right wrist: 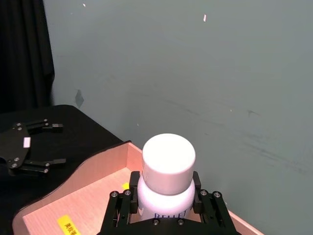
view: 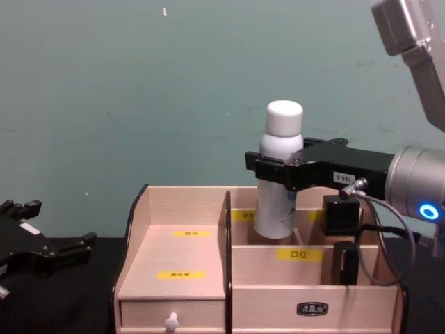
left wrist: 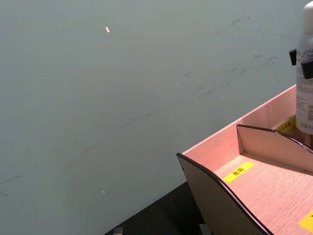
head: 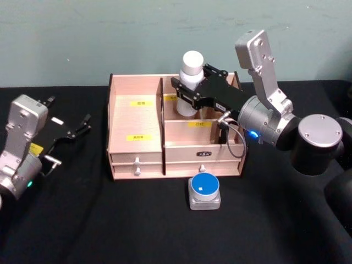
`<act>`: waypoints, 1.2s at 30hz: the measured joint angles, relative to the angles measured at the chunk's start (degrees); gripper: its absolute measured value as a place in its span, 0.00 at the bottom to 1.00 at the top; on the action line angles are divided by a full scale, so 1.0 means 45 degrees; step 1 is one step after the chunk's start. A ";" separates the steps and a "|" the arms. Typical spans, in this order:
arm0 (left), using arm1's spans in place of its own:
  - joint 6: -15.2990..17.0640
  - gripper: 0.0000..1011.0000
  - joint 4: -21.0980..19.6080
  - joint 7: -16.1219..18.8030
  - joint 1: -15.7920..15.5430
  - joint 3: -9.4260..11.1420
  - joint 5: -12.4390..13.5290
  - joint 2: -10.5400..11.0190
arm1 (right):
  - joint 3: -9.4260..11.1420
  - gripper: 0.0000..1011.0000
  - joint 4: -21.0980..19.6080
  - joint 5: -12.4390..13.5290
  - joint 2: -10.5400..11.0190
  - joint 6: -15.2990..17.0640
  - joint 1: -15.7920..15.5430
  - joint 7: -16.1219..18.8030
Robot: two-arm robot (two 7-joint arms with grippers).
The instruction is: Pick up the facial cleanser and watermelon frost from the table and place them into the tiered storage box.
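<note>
Right gripper is clenched around the body of the facial cleanser, just below its white cap. It holds the bottle upright in the back right compartment of the tiered storage box. In the chest view the bottle's base is in view just above the middle divider, so it does not yet touch the compartment floor.

To do this step well, lower it straight down and keep it vertical. Part the fingers only once the base seems seated, since a tall slim bottle will likely topple if dropped. Then lift away clear of the cap and of the black items just beside it.

Watermelon frost sits on the table just in front of the box's drawers. Left gripper is parked at the table's left, fingers spread.
</note>
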 joint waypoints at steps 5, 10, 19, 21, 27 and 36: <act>0.0000 0.99 -0.0001 0.0000 0.0000 0.0000 0.0000 0.0000 | 0.0000 0.59 0.0487 -0.0045 -0.0185 -0.0090 0.0214 0.0012; 0.0000 0.99 0.0000 0.0000 0.0000 0.0000 0.0000 0.0000 | -0.0025 0.59 0.0766 -0.0077 -0.0281 -0.0146 0.0321 0.0092; 0.0000 0.99 -0.0001 0.0000 -0.0001 0.0000 0.0000 0.0000 | -0.0093 0.59 0.1328 -0.0102 -0.0398 -0.0205 0.0416 0.0253; 0.0000 0.99 -0.0001 0.0000 0.0000 0.0000 0.0000 0.0000 | -0.0095 0.59 0.1430 -0.0104 -0.0411 -0.0217 0.0415 0.0285; 0.0000 0.99 0.0000 0.0000 0.0000 -0.0001 0.0000 0.0000 | -0.0099 0.59 0.1678 -0.0104 -0.0450 -0.0253 0.0405 0.0336; 0.0000 0.99 -0.0001 0.0000 0.0000 -0.0001 0.0000 -0.0001 | -0.0192 0.59 0.2188 -0.0100 -0.0574 -0.0367 0.0434 0.0460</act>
